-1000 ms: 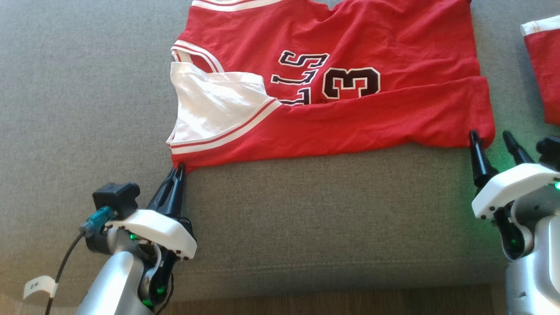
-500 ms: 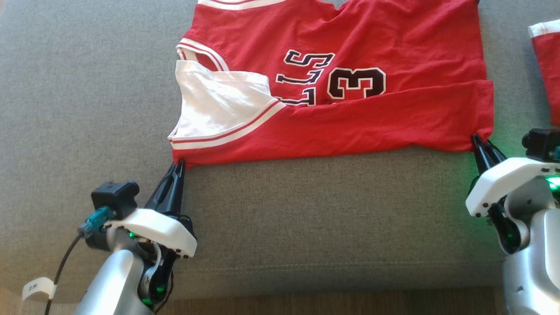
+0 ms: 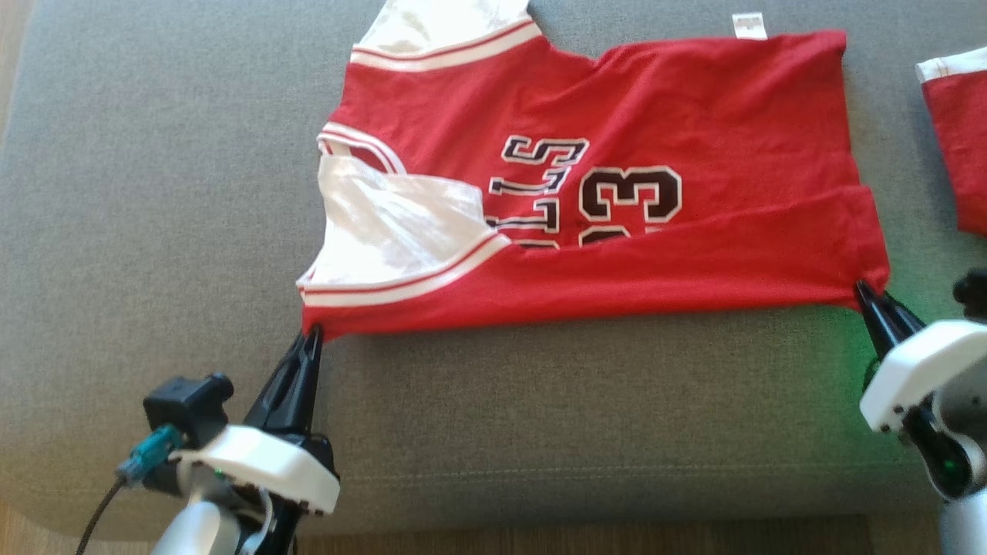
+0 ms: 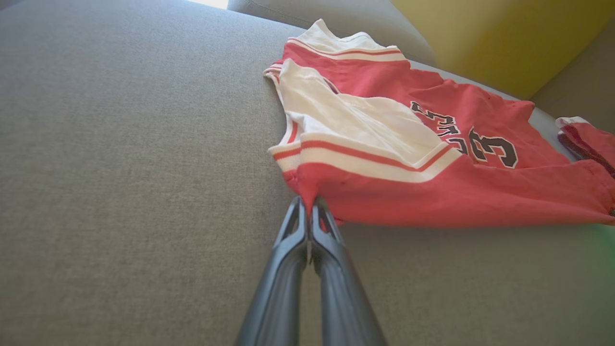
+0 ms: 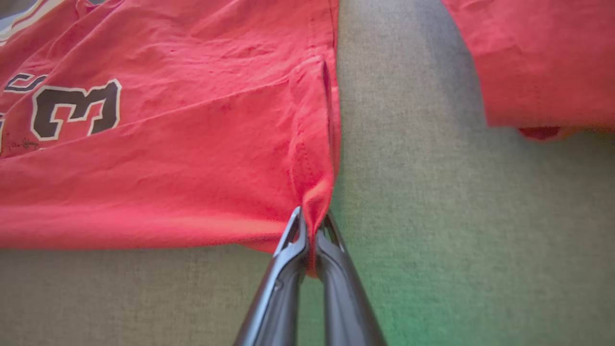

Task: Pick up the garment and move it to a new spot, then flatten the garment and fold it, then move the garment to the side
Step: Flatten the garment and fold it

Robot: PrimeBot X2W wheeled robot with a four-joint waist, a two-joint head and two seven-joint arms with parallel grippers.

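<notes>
The garment (image 3: 617, 262) is a red sleeveless jersey with white trim and dark numerals, lying on a grey cushion (image 3: 154, 193) with its near long edge folded over. My left gripper (image 3: 312, 335) is shut on the near left corner, at the striped armhole end. In the left wrist view the fingertips of the left gripper (image 4: 307, 211) pinch red cloth of the garment (image 4: 432, 192). My right gripper (image 3: 864, 289) is shut on the near right corner, by the hem. The right wrist view has the right gripper (image 5: 312, 226) nipping a fold of the garment (image 5: 168, 168).
A second red piece of clothing (image 3: 956, 139) with white trim lies at the cushion's right end, close to my right arm; it shows again as the second red piece (image 5: 543, 57). Bare cushion stretches to the left and in front. A yellow surface (image 4: 504, 33) stands behind the cushion.
My right gripper closed on the garment's near right corner. The jersey has been drawn toward me, so more of its far edge is in the picture. The left gripper kept its hold.
</notes>
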